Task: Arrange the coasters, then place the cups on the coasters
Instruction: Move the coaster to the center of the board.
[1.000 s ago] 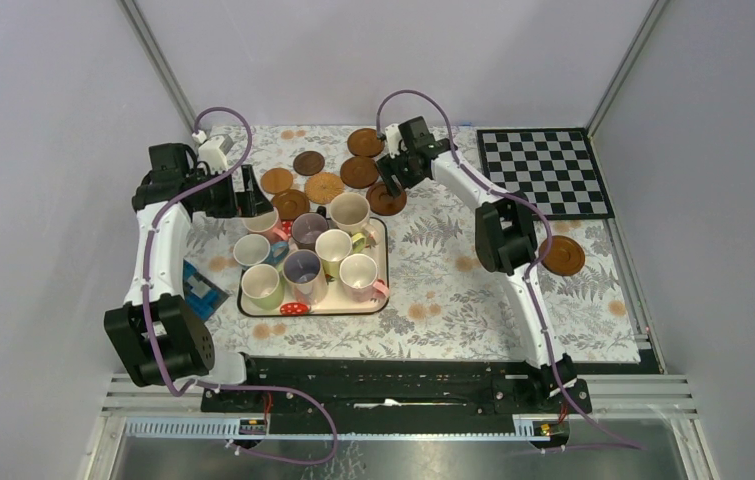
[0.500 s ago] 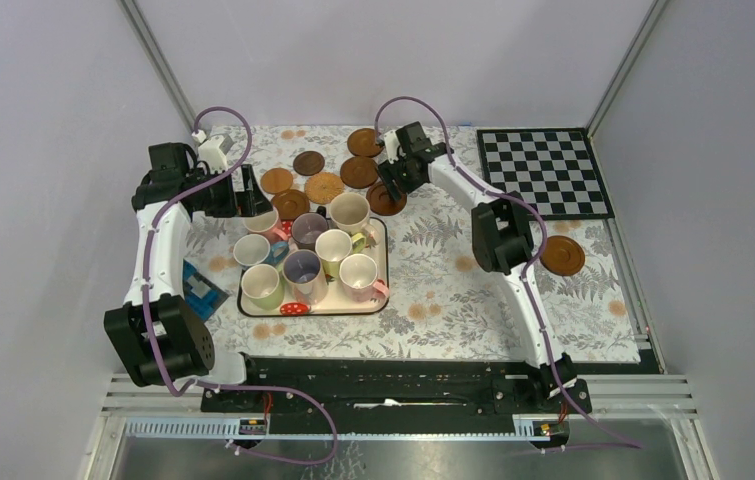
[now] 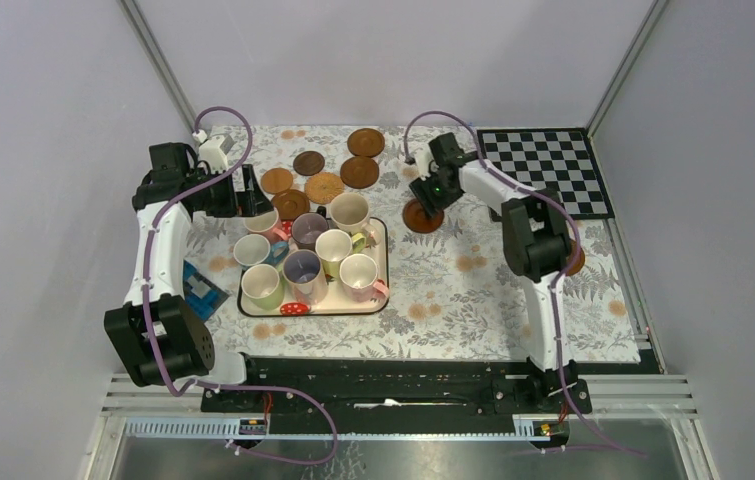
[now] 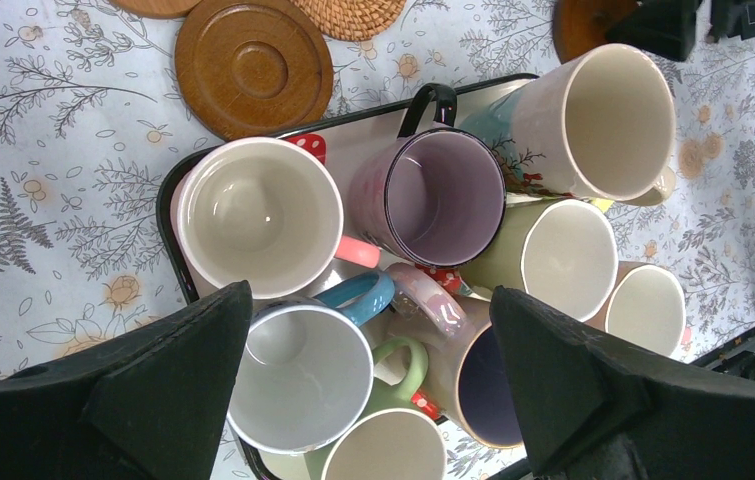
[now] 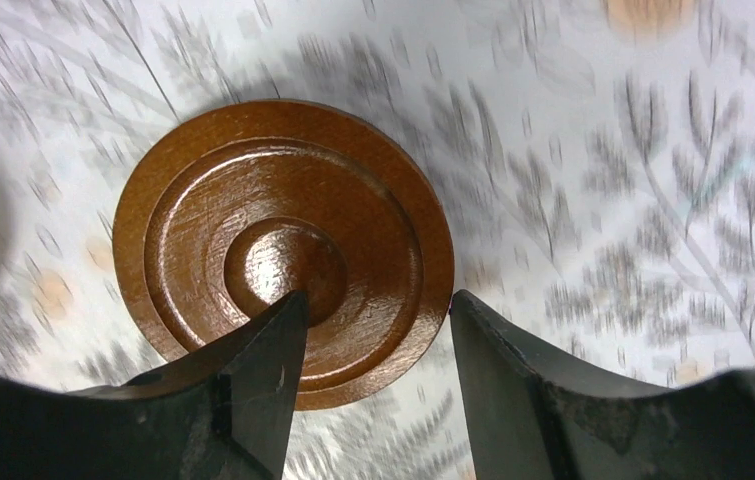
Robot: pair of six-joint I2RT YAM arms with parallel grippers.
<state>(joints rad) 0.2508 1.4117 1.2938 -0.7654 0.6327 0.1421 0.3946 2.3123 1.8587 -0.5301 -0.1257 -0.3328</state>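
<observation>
Plain grey walls enclose a floral-clothed table.

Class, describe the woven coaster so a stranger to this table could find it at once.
Find the tray of mugs left of centre. Round brown coasters lie just beyond its far edge. The woven coaster sits behind the tall cream mug, and it alone has a tan basket weave, not smooth wood.

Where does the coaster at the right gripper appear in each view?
Top external: coaster mid-table, right of the tray.
Left wrist: coaster at top edge, right of centre, partly hidden.
Right wrist: coaster fills the centre.
Shared landmark: the fern-print tablecloth beneath it.
</observation>
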